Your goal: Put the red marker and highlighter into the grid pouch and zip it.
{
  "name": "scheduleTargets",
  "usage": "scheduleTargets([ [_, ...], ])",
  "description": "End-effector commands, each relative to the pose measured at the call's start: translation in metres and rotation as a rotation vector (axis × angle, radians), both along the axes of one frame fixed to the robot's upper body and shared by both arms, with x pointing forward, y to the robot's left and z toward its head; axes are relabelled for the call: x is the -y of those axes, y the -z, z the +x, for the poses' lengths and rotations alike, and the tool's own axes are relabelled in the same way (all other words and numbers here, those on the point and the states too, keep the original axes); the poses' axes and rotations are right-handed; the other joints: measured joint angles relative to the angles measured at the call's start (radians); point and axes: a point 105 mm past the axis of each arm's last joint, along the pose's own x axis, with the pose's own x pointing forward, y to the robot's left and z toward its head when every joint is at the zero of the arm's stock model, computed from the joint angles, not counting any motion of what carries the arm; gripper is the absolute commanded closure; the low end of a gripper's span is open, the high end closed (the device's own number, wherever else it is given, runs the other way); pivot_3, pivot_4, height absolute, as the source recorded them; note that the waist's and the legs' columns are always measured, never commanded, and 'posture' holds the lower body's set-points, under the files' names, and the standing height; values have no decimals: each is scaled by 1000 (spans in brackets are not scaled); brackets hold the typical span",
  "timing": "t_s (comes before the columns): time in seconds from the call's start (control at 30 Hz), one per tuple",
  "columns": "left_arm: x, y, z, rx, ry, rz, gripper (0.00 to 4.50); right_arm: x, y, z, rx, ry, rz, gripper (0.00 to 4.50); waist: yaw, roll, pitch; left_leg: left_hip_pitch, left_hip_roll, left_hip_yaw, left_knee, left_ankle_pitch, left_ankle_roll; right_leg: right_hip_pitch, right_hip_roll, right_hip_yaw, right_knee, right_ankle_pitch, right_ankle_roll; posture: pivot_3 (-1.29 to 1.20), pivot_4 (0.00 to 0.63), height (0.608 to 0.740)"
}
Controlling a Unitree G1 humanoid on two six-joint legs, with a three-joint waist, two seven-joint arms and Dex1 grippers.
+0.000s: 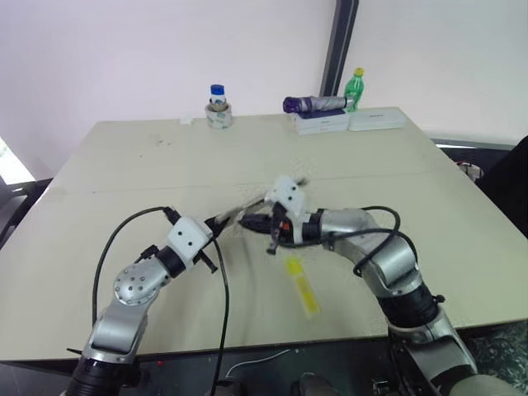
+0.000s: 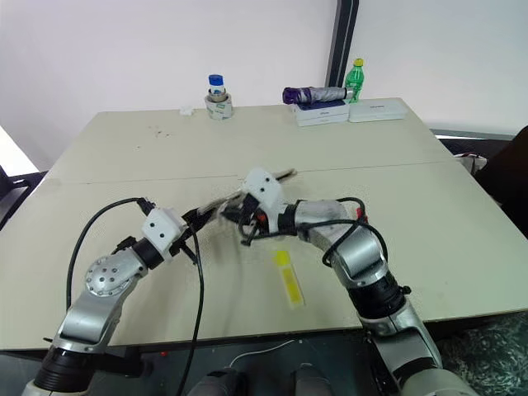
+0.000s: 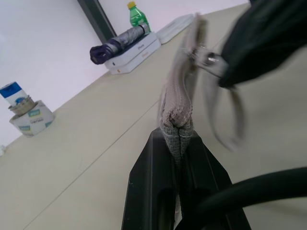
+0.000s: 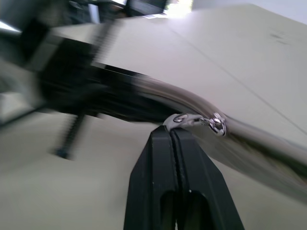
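The grey grid pouch (image 1: pixel 254 200) hangs above the middle of the table, stretched between my two grippers. My left gripper (image 3: pixel 176 139) is shut on one end of its fabric (image 3: pixel 178 103). Facing it, my right gripper (image 4: pixel 171 132) is shut on the metal zipper pull (image 4: pixel 194 120) on the pouch's top edge. In the head view the left gripper (image 1: pixel 221 221) and the right gripper (image 1: pixel 249 221) are close together. The yellow highlighter (image 1: pixel 302 285) lies on the table below my right forearm, near the front edge. The red marker is hidden.
At the table's far edge stand a tape roll with a blue-capped jar on it (image 1: pixel 218 109), a purple folded umbrella (image 1: pixel 313 104) on a white box (image 1: pixel 322 124), a green bottle (image 1: pixel 354 89) and a flat white box (image 1: pixel 377 119).
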Motion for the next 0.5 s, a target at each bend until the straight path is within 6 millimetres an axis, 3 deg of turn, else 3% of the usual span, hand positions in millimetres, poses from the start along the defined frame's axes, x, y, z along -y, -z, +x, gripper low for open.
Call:
scheduleTargets([
  [0.03, 8, -6, 0, 29, 9, -3, 4500, -16, -11, -25, 32, -122, 26, 4489, 4, 0, 0, 0, 0, 0, 1, 0, 0, 0, 0, 0, 0, 0, 0, 0, 150, 740],
  [0.27, 19, -6, -1, 28, 22, -35, 4500, -21, -10, -29, 22, -126, 20, 4489, 7, 0, 0, 0, 0, 0, 1, 0, 0, 1, 0, 0, 0, 0, 0, 0, 150, 740],
  [0.5, 28, -3, -10, 13, 68, -52, 4500, -14, -9, -8, 45, -5, -7, 4489, 6, 0, 0, 0, 0, 0, 1, 0, 0, 1, 0, 0, 0, 0, 0, 0, 150, 740],
])
